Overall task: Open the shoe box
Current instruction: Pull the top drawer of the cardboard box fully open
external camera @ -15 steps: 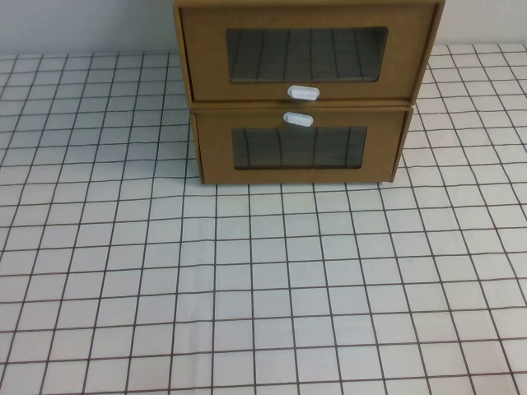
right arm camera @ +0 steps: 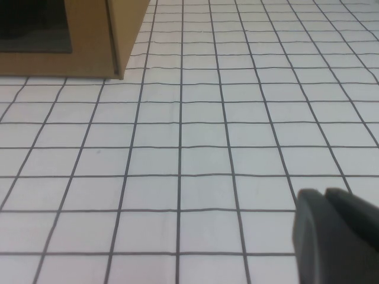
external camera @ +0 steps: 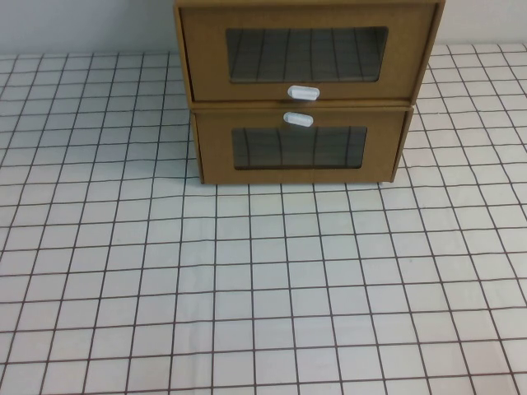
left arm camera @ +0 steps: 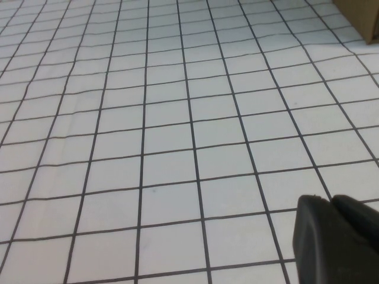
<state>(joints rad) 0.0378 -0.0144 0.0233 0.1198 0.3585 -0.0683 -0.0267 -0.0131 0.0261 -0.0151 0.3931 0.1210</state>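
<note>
The shoe box (external camera: 300,90), a brown cardboard stack of two windowed drawers, stood at the far centre of the gridded white table (external camera: 263,288). Both drawer fronts sat flush and closed, the upper white handle (external camera: 302,92) just above the lower handle (external camera: 298,119). Neither arm showed from the raised camera. The left gripper (left arm camera: 333,204) hung over bare cloth, well apart from the box ahead to its right, fingertips pressed together and holding nothing. The right gripper (right arm camera: 327,198) hung over the cloth on the near right of the box, likewise closed and empty.
</note>
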